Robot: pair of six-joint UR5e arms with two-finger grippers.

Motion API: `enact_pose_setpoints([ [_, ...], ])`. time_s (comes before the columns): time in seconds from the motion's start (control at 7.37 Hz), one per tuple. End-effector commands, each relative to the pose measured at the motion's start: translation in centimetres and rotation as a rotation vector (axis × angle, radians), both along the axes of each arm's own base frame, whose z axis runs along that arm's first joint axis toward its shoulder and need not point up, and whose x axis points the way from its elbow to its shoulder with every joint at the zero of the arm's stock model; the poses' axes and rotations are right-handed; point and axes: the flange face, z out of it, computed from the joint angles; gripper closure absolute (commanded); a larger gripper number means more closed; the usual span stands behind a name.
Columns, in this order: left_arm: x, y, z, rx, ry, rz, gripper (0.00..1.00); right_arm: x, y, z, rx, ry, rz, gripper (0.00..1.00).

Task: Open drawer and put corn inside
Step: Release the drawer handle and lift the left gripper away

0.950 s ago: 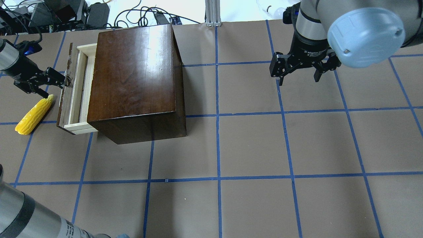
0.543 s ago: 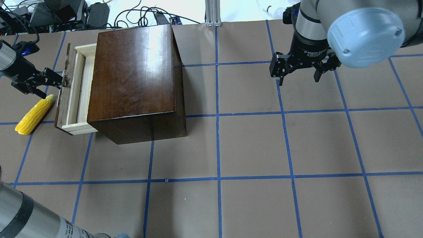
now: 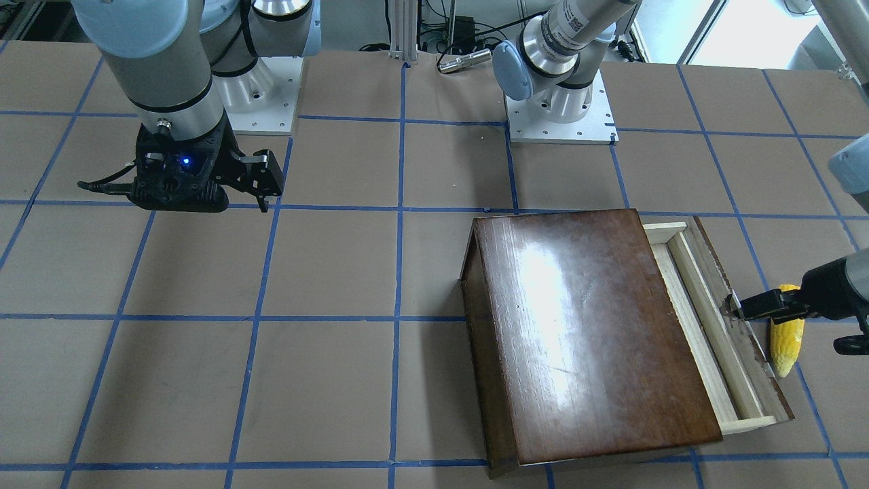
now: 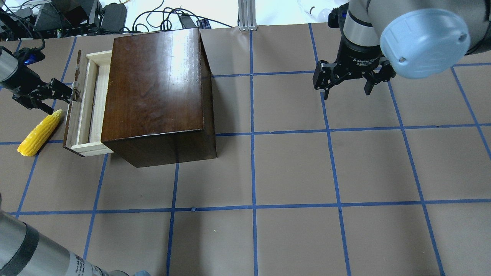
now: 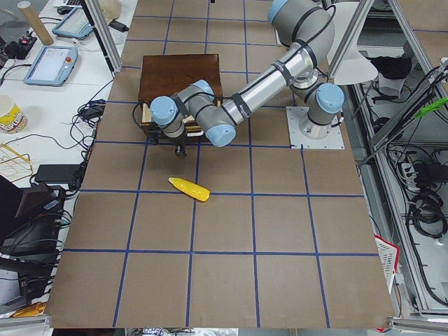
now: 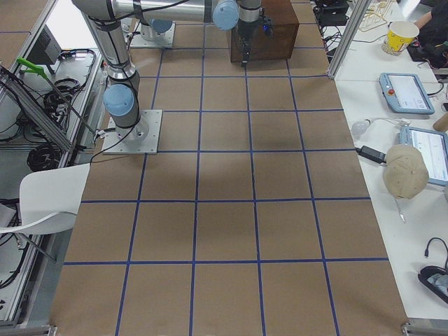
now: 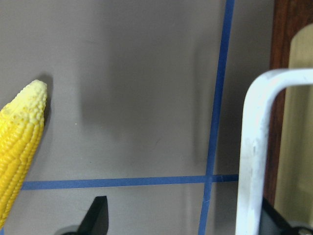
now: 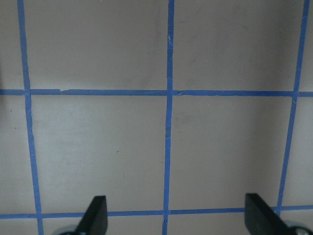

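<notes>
The glossy dark-brown box (image 4: 153, 84) stands at the table's left. Its drawer (image 4: 86, 103), pale wood with a dark front panel (image 4: 71, 115), is pulled partly out to the left. My left gripper (image 4: 61, 101) is open, with one finger hooked at the drawer's pale metal handle (image 7: 254, 147) and the other finger (image 7: 95, 215) over bare table. The yellow corn (image 4: 40, 132) lies on the table just left of the drawer front, its tip near the gripper; it also shows in the left wrist view (image 7: 17, 152). My right gripper (image 4: 347, 92) is open and empty, high over the far right.
Cables and electronics (image 4: 57, 15) lie beyond the table's far edge, and an aluminium post (image 4: 247, 15) stands at the back middle. Blue tape lines grid the brown table (image 4: 291, 168).
The drawer has slid a little farther out to the left, with my left gripper now still at its handle. The corn and the right arm have not moved.
</notes>
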Motion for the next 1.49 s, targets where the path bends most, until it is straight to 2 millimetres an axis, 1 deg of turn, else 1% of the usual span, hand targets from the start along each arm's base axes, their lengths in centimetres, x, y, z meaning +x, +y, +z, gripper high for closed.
enact_pose_setpoints([
  [0.0, 0.0, 0.0, 0.1, -0.003, -0.001, 0.0, 0.0, 0.0, 0.0, 0.0, 0.0, 0.0, 0.0, 0.0],
  [0.27, -0.1, 0.0, 0.6, -0.01, -0.004, 0.0, 0.0, 0.0, 0.0, 0.0, 0.0, 0.0, 0.0, 0.0],
  [0.41, 0.0, -0.2, 1.9, -0.021, -0.012, 0.0, 0.0, 0.0, 0.0, 0.0, 0.0, 0.0, 0.0, 0.0],
  [0.54, 0.0, -0.5, 3.2, -0.023, -0.013, -0.003, 0.0, 0.0, 0.0, 0.1, -0.002, 0.0, 0.0, 0.0],
  [0.68, -0.2, -0.6, 5.8, -0.013, -0.01, -0.008, 0.0, 0.0, 0.0, 0.0, -0.002, 0.0, 0.0, 0.0],
  [0.81, 0.2, -0.4, 7.5, -0.006, -0.02, -0.035, 0.0, 0.0, 0.0, 0.0, -0.002, 0.0, 0.0, 0.0],
  [1.09, 1.4, 0.2, 7.9, 0.014, -0.093, -0.144, 0.0, 0.0, 0.0, 0.0, 0.0, 0.0, 0.0, 0.0],
  [1.22, 3.0, 0.8, 7.8, 0.015, -0.107, -0.184, 0.0, 0.0, 0.0, 0.0, 0.0, 0.0, 0.0, 0.0],
  [1.36, 5.0, 1.6, 6.8, 0.021, -0.097, -0.22, 0.0, 0.0, 0.0, -0.1, 0.001, 0.0, 0.0, 0.0],
])
